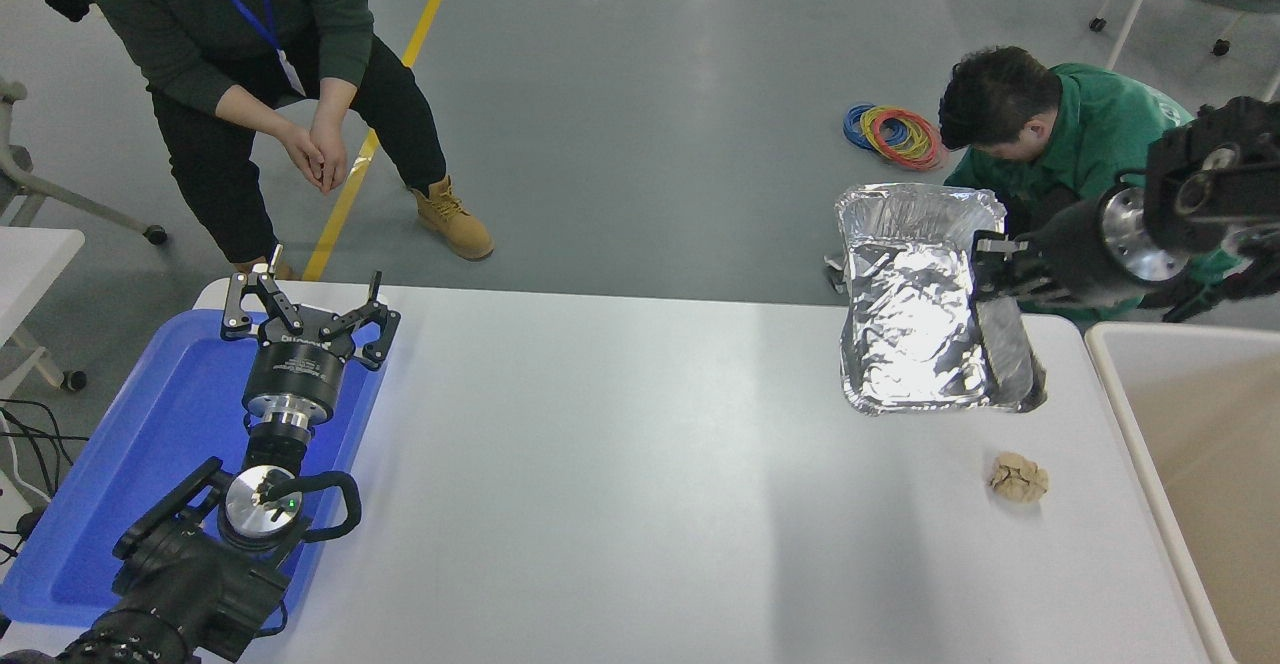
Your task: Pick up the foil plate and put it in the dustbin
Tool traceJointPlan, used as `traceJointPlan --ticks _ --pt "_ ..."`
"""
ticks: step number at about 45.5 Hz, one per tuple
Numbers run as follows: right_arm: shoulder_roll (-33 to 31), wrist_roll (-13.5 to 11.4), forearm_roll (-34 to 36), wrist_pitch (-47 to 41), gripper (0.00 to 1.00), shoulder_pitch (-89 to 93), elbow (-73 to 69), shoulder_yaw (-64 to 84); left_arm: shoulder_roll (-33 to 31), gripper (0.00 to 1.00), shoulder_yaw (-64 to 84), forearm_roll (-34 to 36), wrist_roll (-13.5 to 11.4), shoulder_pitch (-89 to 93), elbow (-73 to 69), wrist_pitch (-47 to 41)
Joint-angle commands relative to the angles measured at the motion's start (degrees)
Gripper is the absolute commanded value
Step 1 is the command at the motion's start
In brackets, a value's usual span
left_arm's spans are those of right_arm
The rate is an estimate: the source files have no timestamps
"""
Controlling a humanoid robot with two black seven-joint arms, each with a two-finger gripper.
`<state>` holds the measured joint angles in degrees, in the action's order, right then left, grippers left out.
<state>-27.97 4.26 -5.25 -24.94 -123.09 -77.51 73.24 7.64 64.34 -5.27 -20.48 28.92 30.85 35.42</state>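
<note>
The foil plate (pixel 915 319), a shiny crinkled silver tray, hangs in the air above the table's far right part, tilted so its inside faces the camera. My right gripper (pixel 992 264) comes in from the right edge and is shut on the plate's right rim. The dustbin (pixel 1110 364), with a white rounded rim and tan inside, stands at the right of the table, to the right of and below the plate. My left gripper (pixel 305 309) is parked open over the blue tray at the lower left.
A small crumpled tan paper ball (pixel 1019 476) lies on the white table (pixel 620 464) near the dustbin. The blue tray (pixel 150 444) covers the table's left end. One person sits at the far left; another in green crouches behind the plate among cable coils.
</note>
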Motion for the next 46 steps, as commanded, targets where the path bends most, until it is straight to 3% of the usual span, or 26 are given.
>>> traceJointPlan --ticks 1,11,22,46 --pt "-1.0 0.0 -0.6 -4.9 0.0 -5.5 -0.4 2.8 0.1 1.0 0.0 0.0 0.0 0.0 0.0 0.0" --pt "-1.6 0.1 -2.5 -4.9 0.0 -4.9 0.3 2.9 0.0 1.0 0.0 0.0 0.0 0.0 0.0 0.0" --pt "-6.9 0.3 -4.2 -5.6 0.0 1.4 7.0 3.0 0.1 1.0 0.0 0.0 0.0 0.0 0.0 0.0" --pt "-16.4 0.4 -5.2 -10.2 0.0 27.5 39.1 -4.9 0.0 1.0 0.0 0.0 0.0 0.0 0.0 0.0"
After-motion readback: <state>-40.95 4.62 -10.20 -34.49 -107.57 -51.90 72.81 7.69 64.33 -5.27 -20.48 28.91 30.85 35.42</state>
